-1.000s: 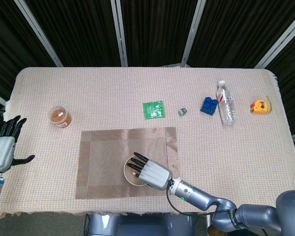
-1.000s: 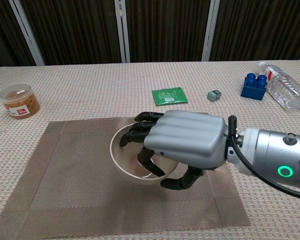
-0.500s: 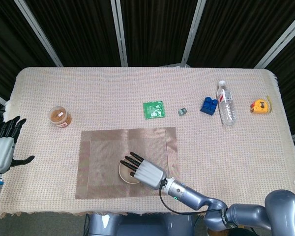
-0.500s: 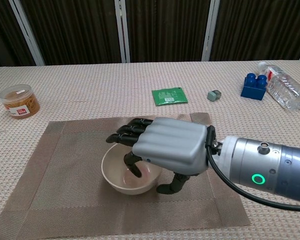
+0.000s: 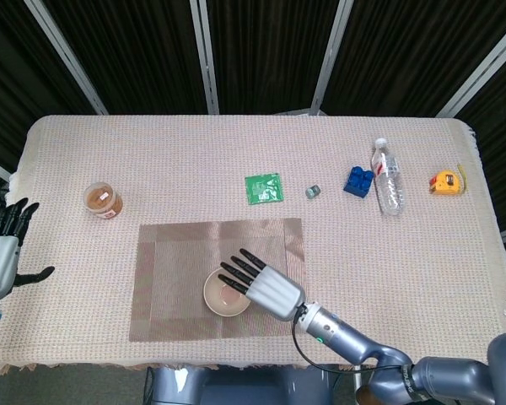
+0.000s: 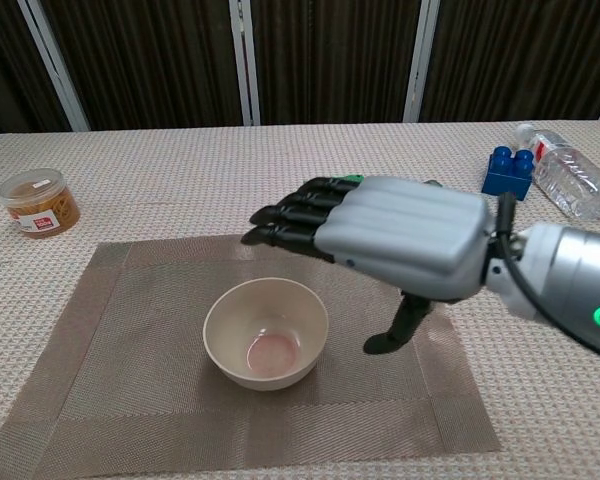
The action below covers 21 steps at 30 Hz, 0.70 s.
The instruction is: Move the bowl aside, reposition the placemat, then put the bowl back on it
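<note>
Right hand: the right hand point(image 6: 405, 238) hovers above the placemat point(image 6: 130, 330), fingers point(image 6: 290, 222) stretched out and apart, thumb pointing down, grasping nothing; from the head camera the right hand point(image 5: 266, 284) sits just right of the bowl point(image 5: 226, 293).
Left hand: the left hand point(image 5: 0, 249) shows only at the left edge of the head view, over the left edge of the table point(image 5: 194, 152), fingers spread, empty.
Bowl: the cream bowl point(image 6: 266, 333) stands upright on the brown placemat, in its lower middle part, free of the hand, a pinkish patch showing at its bottom.
Placemat: the mat point(image 5: 173, 274) lies flat on the beige tablecloth near the front edge.
Far side: a green packet point(image 5: 263, 188), a small grey object point(image 5: 312, 191), a blue block point(image 5: 357, 180), a clear bottle point(image 5: 387, 178) on its side and a yellow tape measure point(image 5: 446, 181) lie in a loose row.
Left side: a lidded jar point(image 6: 40, 202) with brown contents stands apart from the mat.
</note>
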### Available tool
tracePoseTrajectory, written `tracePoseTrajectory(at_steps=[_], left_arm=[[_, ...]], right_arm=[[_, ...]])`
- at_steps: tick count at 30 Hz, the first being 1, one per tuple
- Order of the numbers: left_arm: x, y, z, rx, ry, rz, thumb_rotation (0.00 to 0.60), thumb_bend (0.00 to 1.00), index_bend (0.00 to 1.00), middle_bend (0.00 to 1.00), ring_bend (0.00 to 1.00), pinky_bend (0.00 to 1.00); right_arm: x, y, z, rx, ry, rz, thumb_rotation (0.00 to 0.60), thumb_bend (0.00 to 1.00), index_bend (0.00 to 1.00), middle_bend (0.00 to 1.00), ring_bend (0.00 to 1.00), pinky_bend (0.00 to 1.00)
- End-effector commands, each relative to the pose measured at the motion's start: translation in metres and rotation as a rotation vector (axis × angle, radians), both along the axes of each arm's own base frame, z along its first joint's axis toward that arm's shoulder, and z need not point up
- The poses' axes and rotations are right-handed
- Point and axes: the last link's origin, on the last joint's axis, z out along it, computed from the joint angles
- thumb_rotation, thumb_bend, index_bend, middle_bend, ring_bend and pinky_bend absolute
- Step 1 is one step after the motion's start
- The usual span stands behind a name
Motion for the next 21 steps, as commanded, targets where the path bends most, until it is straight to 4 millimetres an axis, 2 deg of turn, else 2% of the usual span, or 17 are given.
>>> tracePoseTrajectory(at_steps=[1, 4, 5, 8, 11, 16, 21], left_arm=[[0.003, -0.008, 0.002, 0.056, 0.052, -0.044, 0.6, 0.06, 0.0, 0.0, 0.0, 0.0], [0.004, -0.016, 0.0, 0.061, 0.041, -0.048, 0.6, 0.06, 0.0, 0.0, 0.0, 0.0], [0.004, -0.02, -0.001, 0.059, 0.035, -0.048, 0.6, 0.06, 0.0, 0.0, 0.0, 0.0], [0.001, -0.03, -0.005, 0.043, 0.03, -0.05, 0.6, 0.06, 0.0, 0.0, 0.0, 0.0], [-0.001, -0.038, -0.007, 0.035, 0.012, -0.053, 0.6, 0.06, 0.0, 0.0, 0.0, 0.0], [-0.008, -0.048, -0.007, 0.038, -0.014, -0.052, 0.6, 0.07, 0.0, 0.0, 0.0, 0.0], [-0.014, -0.051, -0.002, 0.063, 0.001, -0.055, 0.6, 0.06, 0.0, 0.0, 0.0, 0.0]], right_arm=[[-0.033, 0.006, 0.045, -0.08, -0.035, -0.066, 0.6, 0.0, 0.0, 0.0, 0.0, 0.0], [-0.058, 0.008, 0.071, -0.142, -0.049, -0.121, 0.6, 0.0, 0.0, 0.0, 0.0, 0.0], [-0.074, 0.009, 0.086, -0.179, -0.07, -0.174, 0.6, 0.0, 0.0, 0.0, 0.0, 0.0], [-0.106, 0.015, 0.114, -0.25, -0.146, -0.303, 0.6, 0.0, 0.0, 0.0, 0.0, 0.0], [-0.133, 0.021, 0.135, -0.316, -0.218, -0.402, 0.6, 0.0, 0.0, 0.0, 0.0, 0.0], [-0.171, 0.037, 0.16, -0.416, -0.276, -0.499, 0.6, 0.0, 0.0, 0.0, 0.0, 0.0], [-0.188, 0.052, 0.171, -0.455, -0.297, -0.546, 0.6, 0.0, 0.0, 0.0, 0.0, 0.0]])
